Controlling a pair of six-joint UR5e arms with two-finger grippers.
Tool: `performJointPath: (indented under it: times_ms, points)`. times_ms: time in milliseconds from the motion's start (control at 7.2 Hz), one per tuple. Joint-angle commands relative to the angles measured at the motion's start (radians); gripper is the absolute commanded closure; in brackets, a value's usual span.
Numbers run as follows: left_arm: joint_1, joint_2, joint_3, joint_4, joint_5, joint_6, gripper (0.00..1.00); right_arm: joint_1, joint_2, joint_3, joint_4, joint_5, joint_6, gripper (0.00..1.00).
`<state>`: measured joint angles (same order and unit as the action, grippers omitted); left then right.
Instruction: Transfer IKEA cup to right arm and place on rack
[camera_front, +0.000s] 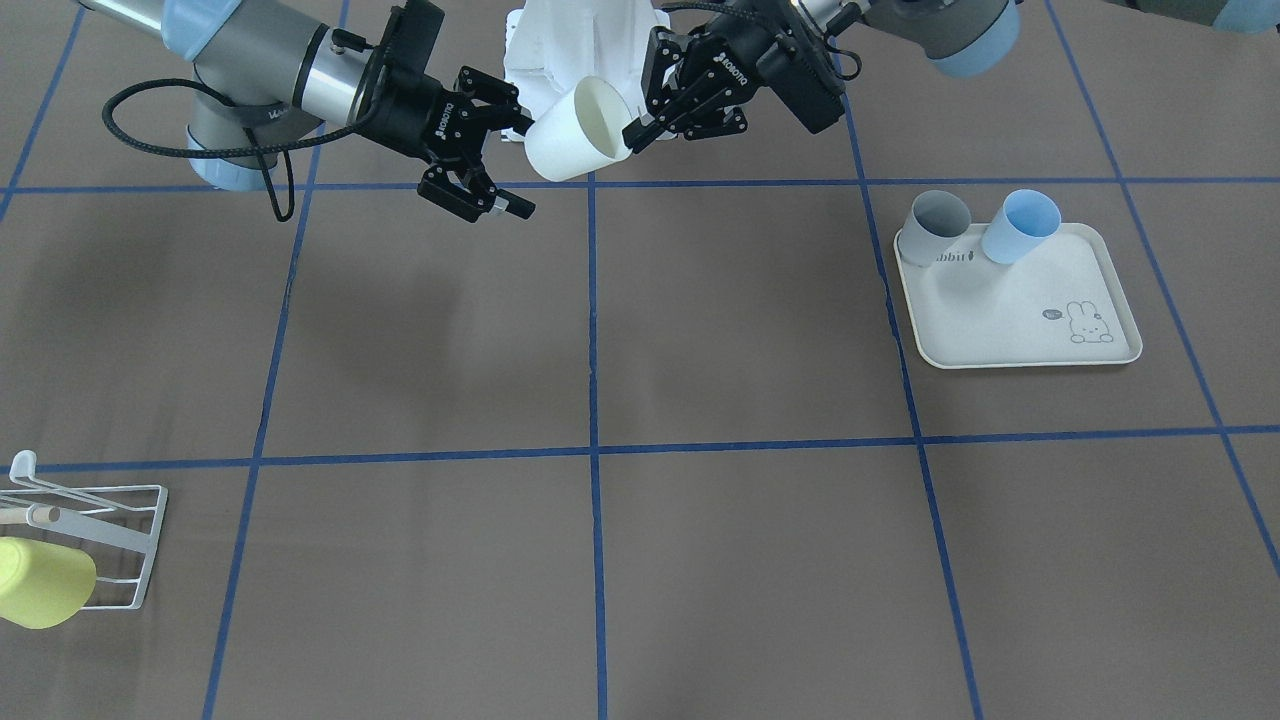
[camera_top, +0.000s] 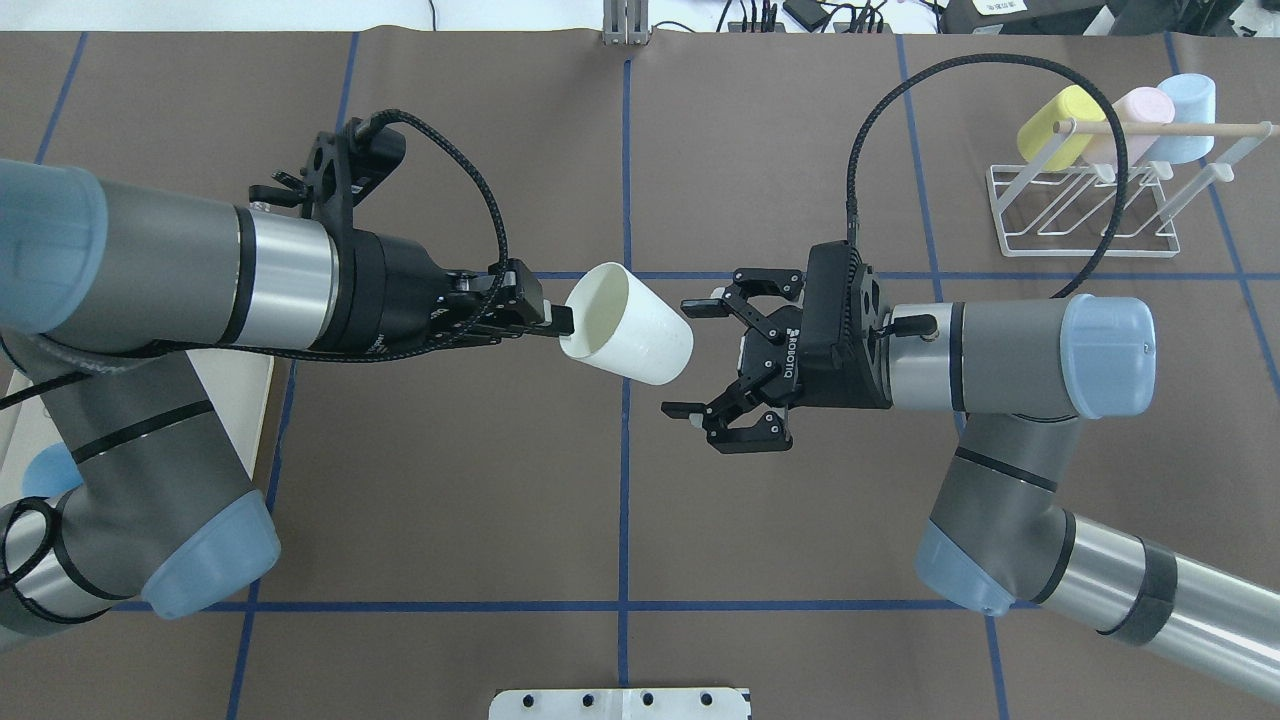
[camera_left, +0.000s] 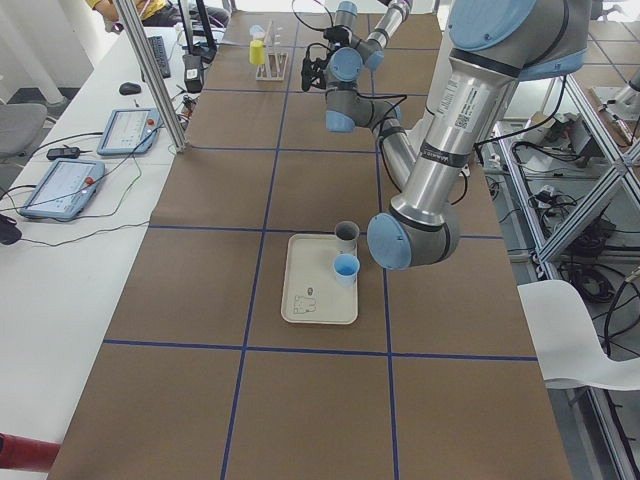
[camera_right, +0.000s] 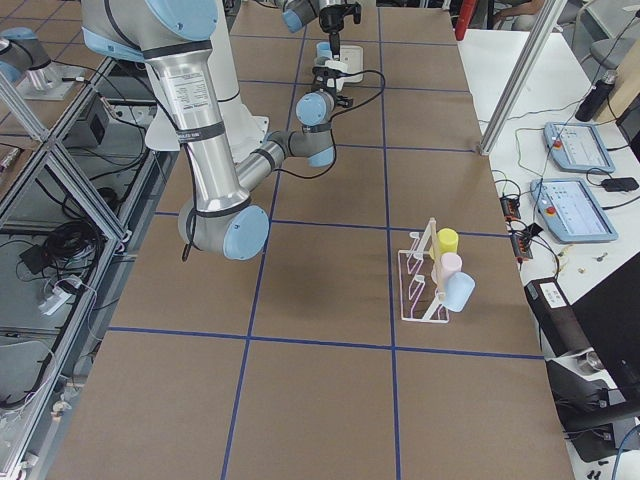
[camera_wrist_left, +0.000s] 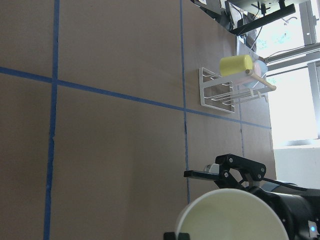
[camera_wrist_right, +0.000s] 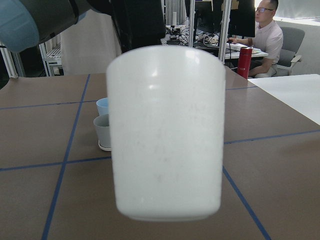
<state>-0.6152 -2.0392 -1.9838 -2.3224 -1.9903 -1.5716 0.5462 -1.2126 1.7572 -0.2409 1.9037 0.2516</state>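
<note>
A white IKEA cup (camera_top: 632, 325) hangs in the air on its side over the table's middle. My left gripper (camera_top: 560, 322) is shut on its rim, and it also shows in the front view (camera_front: 632, 132). The cup (camera_front: 573, 132) points its base at my right gripper (camera_top: 688, 356), which is open, with the base just at the mouth of its spread fingers (camera_front: 518, 207). The right wrist view shows the cup (camera_wrist_right: 167, 132) close and centred. The white wire rack (camera_top: 1085, 215) stands at the far right and holds yellow, pink and light-blue cups. It shows small in the left wrist view (camera_wrist_left: 220, 92).
A cream rabbit-print tray (camera_front: 1020, 320) with a grey cup (camera_front: 936, 226) and a light-blue cup (camera_front: 1020, 226) lies on my left side. Blue tape lines grid the brown table. An operator (camera_wrist_right: 265, 30) sits beyond the table's end.
</note>
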Motion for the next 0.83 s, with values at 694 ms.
performJointPath:
  times_ms: [694]
  points:
    - [0.055,-0.007,0.011,0.0,0.065,-0.004,1.0,0.001,0.019,0.001,0.0,0.002,-0.003,0.01]
